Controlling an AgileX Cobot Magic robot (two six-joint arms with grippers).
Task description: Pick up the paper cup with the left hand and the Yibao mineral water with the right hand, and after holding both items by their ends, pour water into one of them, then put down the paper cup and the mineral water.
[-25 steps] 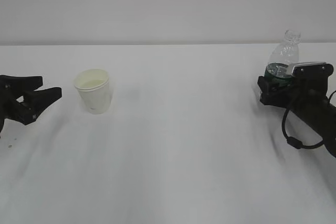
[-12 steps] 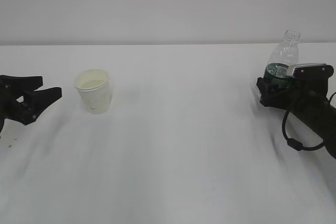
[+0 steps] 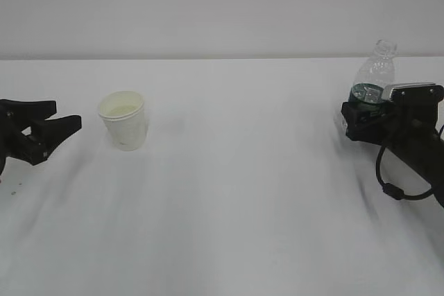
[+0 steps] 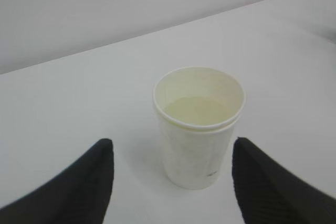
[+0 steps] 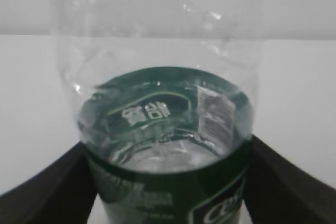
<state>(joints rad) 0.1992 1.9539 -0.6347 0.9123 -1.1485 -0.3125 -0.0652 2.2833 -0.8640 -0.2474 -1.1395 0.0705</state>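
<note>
The paper cup (image 3: 123, 120) stands upright on the white table, left of centre, with pale liquid low inside it (image 4: 199, 124). My left gripper (image 3: 67, 114) rests open to the cup's left. Its fingers point at the cup but stop short of it. The Yibao mineral water (image 3: 377, 67) stands upright at the far right, uncapped, its water level inside the green label band (image 5: 157, 192). My right gripper (image 3: 362, 105) is open around the label band, a finger close beside each side of the bottle (image 5: 168, 148).
The white table (image 3: 236, 192) runs back to a pale wall. A black cable (image 3: 388, 181) loops under the right arm near the table's right edge.
The right gripper has widened slightly and edged right while the bottle stayed in place. The left gripper and the cup have not moved.
</note>
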